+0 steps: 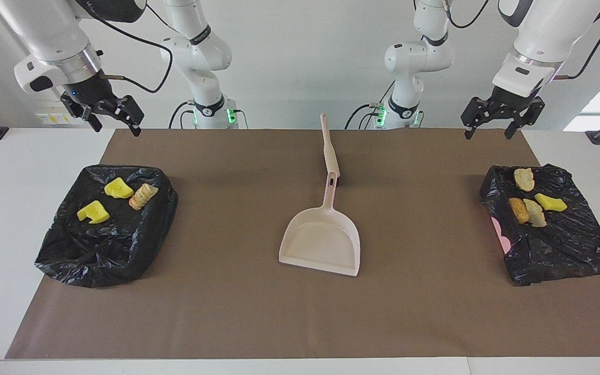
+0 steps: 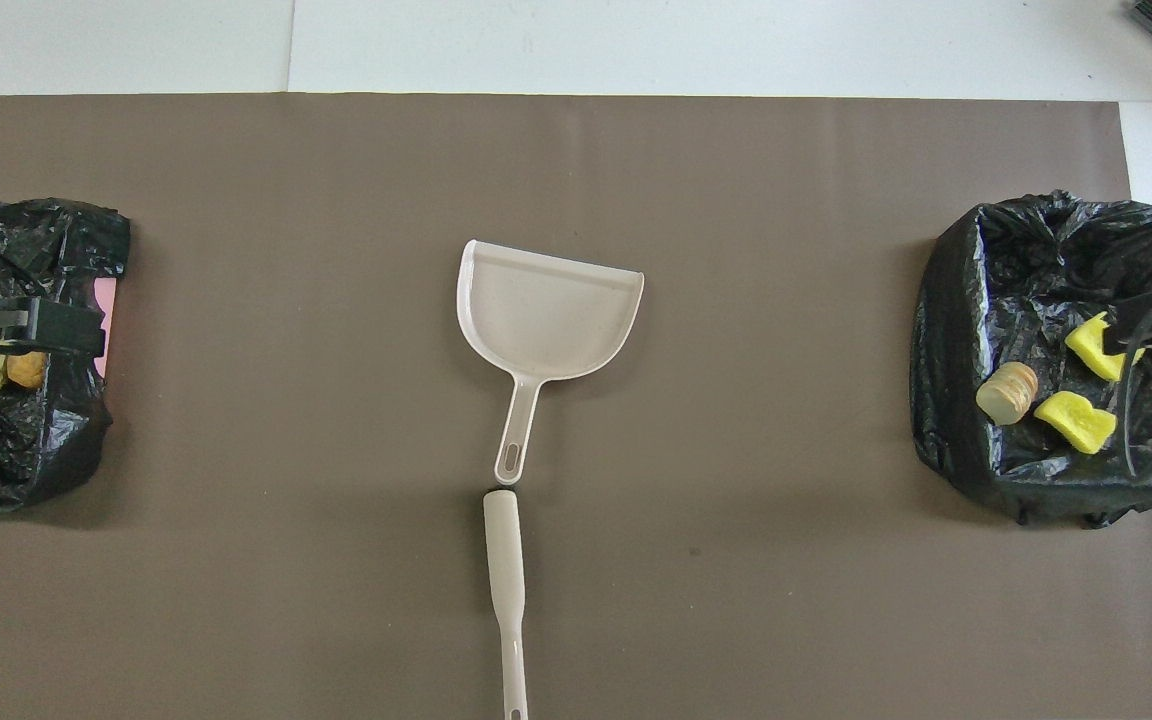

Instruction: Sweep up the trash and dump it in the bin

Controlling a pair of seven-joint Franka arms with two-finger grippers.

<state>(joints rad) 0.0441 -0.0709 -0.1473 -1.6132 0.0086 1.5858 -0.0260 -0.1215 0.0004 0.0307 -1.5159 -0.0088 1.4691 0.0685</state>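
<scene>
Your left gripper [image 1: 501, 126] hangs in the air with its fingers spread wide and nothing between them, above the brown mat [image 1: 258, 312] and close to the black-bagged bin [image 1: 565, 245] at the left arm's end of the table. In the overhead view only its dark fingers [image 2: 56, 328] show, covering part of that bin [image 2: 46, 440]. Your right gripper [image 1: 113, 117] is likewise wide open and empty, raised above the second black-bagged bin [image 1: 97, 250] at the right arm's end. All the trash already lies in the two bins. In the left arm's bin you see three tan bread-like chunks [image 1: 524, 179] [image 1: 519, 210] [image 1: 535, 213], two of them side by side and touching, with one yellow wedge [image 1: 550, 202] just beside that pair. In the right arm's bin two yellow wedges [image 1: 119, 188] [image 1: 93, 212] sit close to one ridged tan chunk [image 1: 143, 196], which lies right beside the wedge nearer the robots. Between the bins, in the middle of the mat, the beige dustpan [image 1: 321, 245] lies flat with its handle pointing toward the robots. The beige brush handle [image 1: 328, 148] lies in line with it, its end almost meeting the dustpan's handle; nothing lies in the pan.
</scene>
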